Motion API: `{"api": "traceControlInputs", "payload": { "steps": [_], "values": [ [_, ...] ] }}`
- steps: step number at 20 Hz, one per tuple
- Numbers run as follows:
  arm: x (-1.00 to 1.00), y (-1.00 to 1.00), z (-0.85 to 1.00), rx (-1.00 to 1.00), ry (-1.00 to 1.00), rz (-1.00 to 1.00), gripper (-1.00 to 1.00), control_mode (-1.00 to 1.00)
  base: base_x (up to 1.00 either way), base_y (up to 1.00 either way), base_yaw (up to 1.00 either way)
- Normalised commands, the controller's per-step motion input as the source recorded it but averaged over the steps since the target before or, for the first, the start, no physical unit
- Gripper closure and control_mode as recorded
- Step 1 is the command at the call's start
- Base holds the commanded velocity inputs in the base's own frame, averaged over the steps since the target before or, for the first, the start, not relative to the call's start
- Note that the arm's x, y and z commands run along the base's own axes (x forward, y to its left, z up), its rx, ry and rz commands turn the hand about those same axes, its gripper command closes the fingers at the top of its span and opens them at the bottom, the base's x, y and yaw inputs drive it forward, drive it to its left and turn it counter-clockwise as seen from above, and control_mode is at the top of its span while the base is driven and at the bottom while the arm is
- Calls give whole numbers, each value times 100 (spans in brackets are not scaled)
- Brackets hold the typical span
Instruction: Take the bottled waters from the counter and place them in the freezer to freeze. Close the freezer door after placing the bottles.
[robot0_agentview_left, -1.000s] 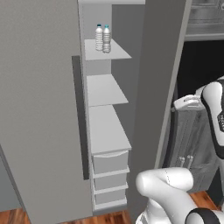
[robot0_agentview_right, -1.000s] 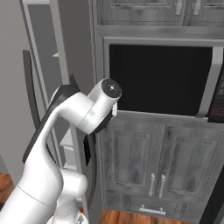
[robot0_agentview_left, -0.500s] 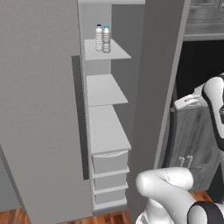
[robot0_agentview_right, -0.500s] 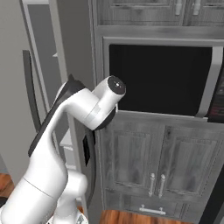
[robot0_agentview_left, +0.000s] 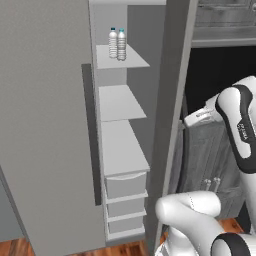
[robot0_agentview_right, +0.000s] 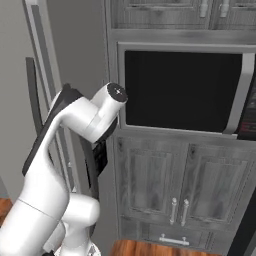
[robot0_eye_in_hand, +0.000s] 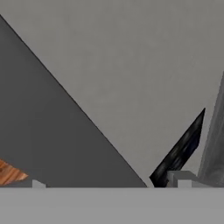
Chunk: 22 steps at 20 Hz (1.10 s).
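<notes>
Jaws spread wide, facing grey refrigerator panel (robot0_eye_in_hand: 131, 65) above wooden floor (robot0_eye_in_hand: 8, 173).

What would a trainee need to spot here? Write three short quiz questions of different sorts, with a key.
1. True or false: both bottled waters stand on the top shelf of the freezer.
2. Multiple choice: the freezer door is A) shut, B) open, C) missing.
3. Fill in: the bottles stand ___ on the shelf, close together.

Key:
1. True.
2. B.
3. Upright.
</notes>
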Motion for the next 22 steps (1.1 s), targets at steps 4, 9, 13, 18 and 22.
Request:
{"api": "traceControlInputs", "payload": {
  "steps": [4, 9, 13, 18, 22],
  "values": [
    [11, 82, -3, 0, 0, -6, -100, -100, 0, 0, 0],
    [16, 57, 0, 0, 1, -10, -100, -100, 0, 0, 0],
    [17, 42, 0, -2, 6, -8, -100, -100, 0, 0, 0],
    [27, 45, 0, -8, 5, -11, -100, -100, 0, 0, 0],
    [30, 45, 0, -9, 2, -12, -100, -100, 0, 0, 0]
  ]
}}
